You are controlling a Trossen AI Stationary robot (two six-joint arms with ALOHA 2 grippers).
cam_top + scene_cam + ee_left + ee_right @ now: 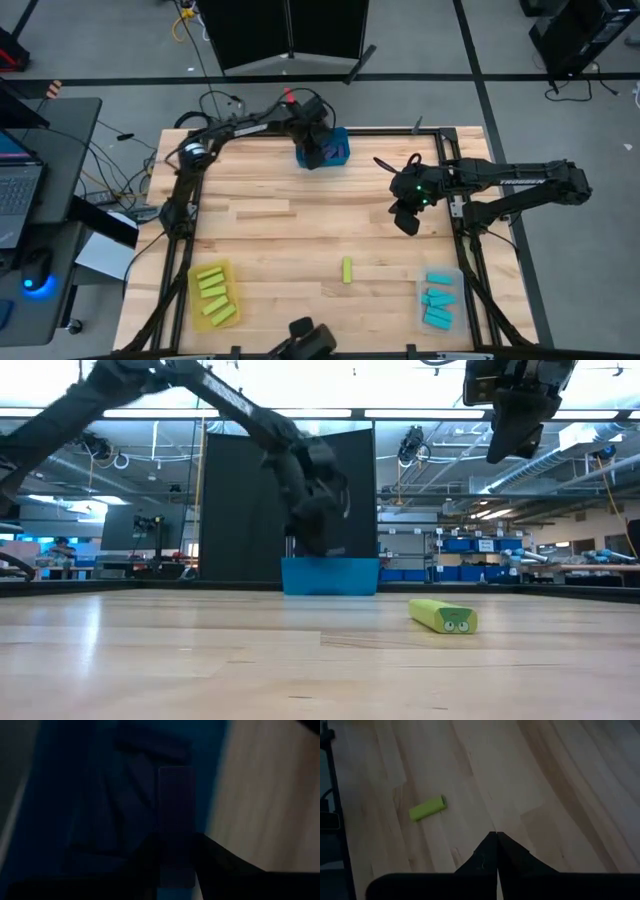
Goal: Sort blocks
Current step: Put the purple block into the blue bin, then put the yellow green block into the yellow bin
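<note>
My left gripper (315,152) hangs over the blue bin (336,147) at the table's far edge, shut on a dark purple block (176,805). In the low view the arm stands right above the blue bin (330,575). A single lime block (347,270) lies flat on the wood near the table's middle front, also seen in the low view (442,616) and the right wrist view (427,808). My right gripper (408,222) hovers shut and empty above the table's right part, well clear of the lime block. My left gripper pinches the purple block by its two long sides (175,862) between its two fingers, at the block's nearer end. The block reaches out past the fingertips, in line with them, and hangs clear above the inside of the blue bin (75,795). The fingers slant steeply down from above.
A yellow bin (193,300) with several lime blocks sits at the front left. A clear bin (458,272) with several cyan blocks sits at the front right. A dark metal frame (460,240) runs along the table's edges. Bare wood lies between the bins.
</note>
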